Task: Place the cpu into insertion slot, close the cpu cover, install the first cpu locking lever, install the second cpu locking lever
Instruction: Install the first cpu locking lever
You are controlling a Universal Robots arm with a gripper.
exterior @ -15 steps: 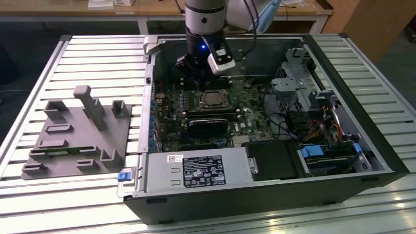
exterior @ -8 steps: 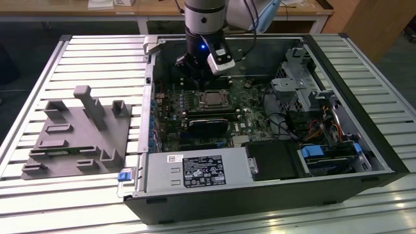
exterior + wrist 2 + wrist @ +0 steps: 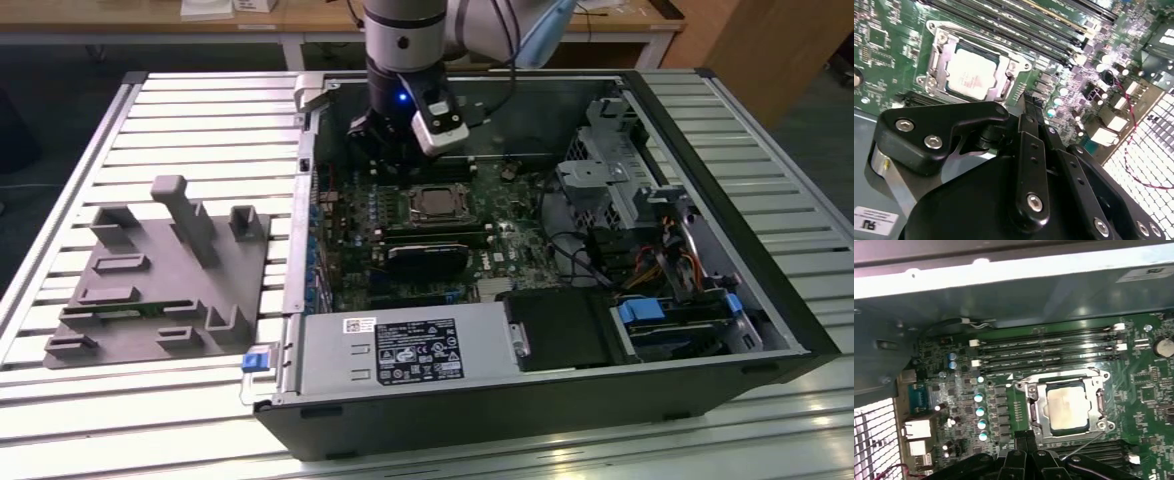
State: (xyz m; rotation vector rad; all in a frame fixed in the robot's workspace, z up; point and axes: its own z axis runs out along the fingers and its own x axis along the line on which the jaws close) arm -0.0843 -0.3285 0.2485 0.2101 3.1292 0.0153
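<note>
One cpu [image 3: 1068, 407] is sitting flat in the one insertion slot [image 3: 1070, 430], its dull metal top showing through the window of the one cpu cover [image 3: 1035, 407], which is lying down over it as a silver frame. In the first wrist view one thin wire locking lever [image 3: 1081, 445] is slanting away from a corner of the socket; whether it is latched cannot be told. Four long memory slots [image 3: 1046, 350] are running side by side between the socket and the grey case wall [image 3: 1004, 295].

The one gripper [image 3: 1026, 436] is hovering just beside the socket without touching it, its fingers [image 3: 1028, 117] lying together and holding nothing. In the exterior view the gripper [image 3: 380, 170] is reaching down inside the open computer case [image 3: 534, 410], near the far wall, with the cpu [image 3: 434, 205] lying just in front of it. The space above the socket is standing open. One grey fixture [image 3: 147, 290] is resting on the slatted desk [image 3: 200, 120] at the exterior view's left, close beside the case.
</note>
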